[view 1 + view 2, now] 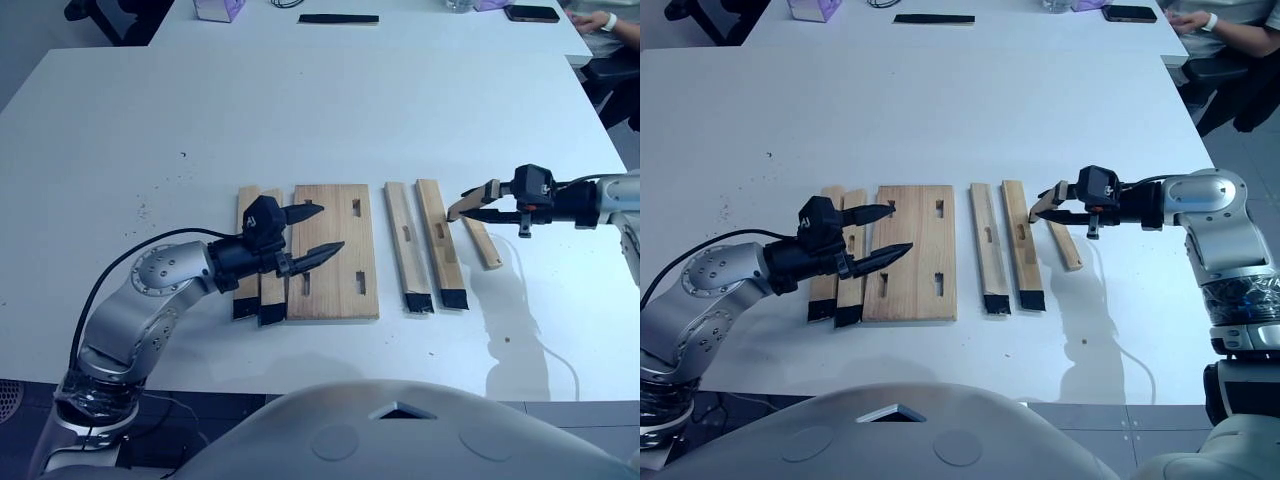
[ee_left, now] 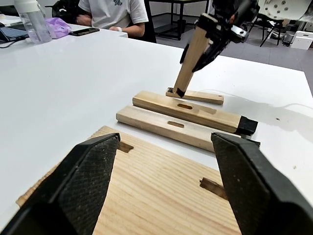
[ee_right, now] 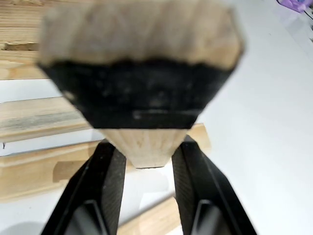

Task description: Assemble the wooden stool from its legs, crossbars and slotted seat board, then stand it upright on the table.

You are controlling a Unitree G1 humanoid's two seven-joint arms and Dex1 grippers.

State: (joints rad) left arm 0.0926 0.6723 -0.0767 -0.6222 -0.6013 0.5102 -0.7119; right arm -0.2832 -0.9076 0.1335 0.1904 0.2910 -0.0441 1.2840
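Now | left hand (image 1: 331,228) spread wide over seat board (image 1: 335,285) | right hand (image 1: 474,204) clamps tilted wooden piece (image 2: 192,54)

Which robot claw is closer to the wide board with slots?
Left. The left gripper hangs open over the left part of the seat board; the right gripper, gripping a wooden piece, is beyond the two legs.

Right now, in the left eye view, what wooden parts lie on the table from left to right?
first leg → second leg → slotted seat board → third leg → fourth leg → crossbar lying flat.
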